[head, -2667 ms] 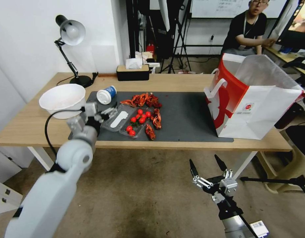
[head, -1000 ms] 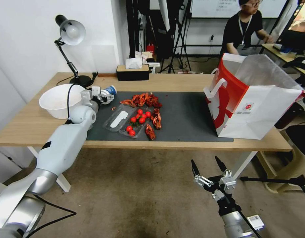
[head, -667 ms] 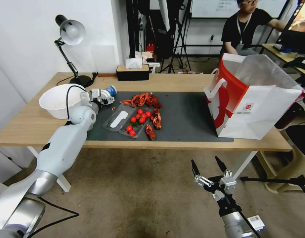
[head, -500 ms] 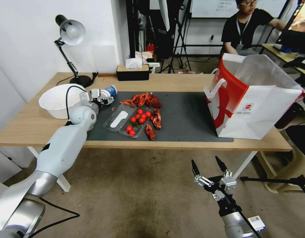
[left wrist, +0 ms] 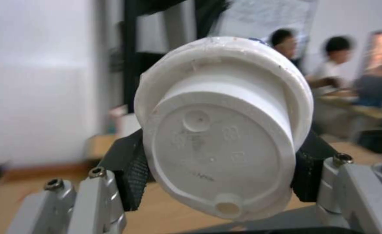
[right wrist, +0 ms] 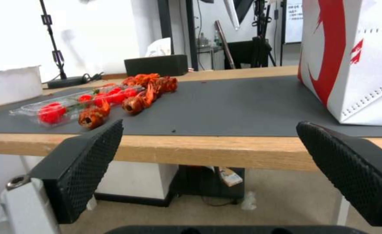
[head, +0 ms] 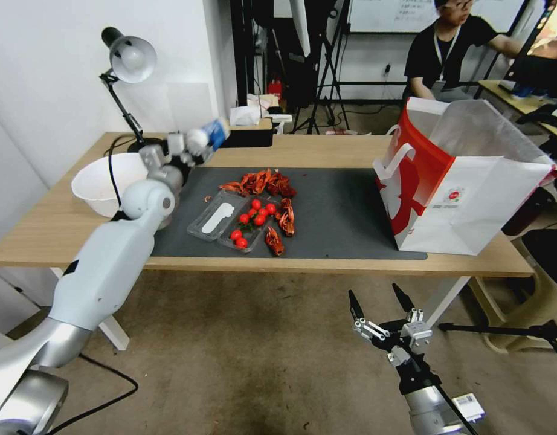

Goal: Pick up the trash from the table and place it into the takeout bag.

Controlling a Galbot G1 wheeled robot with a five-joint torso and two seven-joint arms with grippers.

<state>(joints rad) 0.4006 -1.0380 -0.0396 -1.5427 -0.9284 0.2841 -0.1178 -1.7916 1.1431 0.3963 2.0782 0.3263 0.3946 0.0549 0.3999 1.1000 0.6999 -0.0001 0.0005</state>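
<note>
Lifted off the dark grey mat (head: 339,205) since half a second ago — white cup with blue label (head: 207,136), clamped in the left gripper (head: 191,147). Carried toward one o'clock, now in the air before the tissue box (head: 245,130).

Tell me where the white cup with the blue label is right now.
The left gripper grips the white cup with blue label above the table's left rear, near the desk lamp.

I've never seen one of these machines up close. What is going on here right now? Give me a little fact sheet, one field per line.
Left tool: shut on the white cup with blue label, held in the air above the table's far left part
Right tool: open, empty, low in front of the long light-wood table
Takeout bag: large white and red paper bag, upright and open at the table's right end
Left on the dark grey mat: clear plastic tray with red cherry tomatoes, reddish crayfish shells
Beside the mat: white round bowl
</note>
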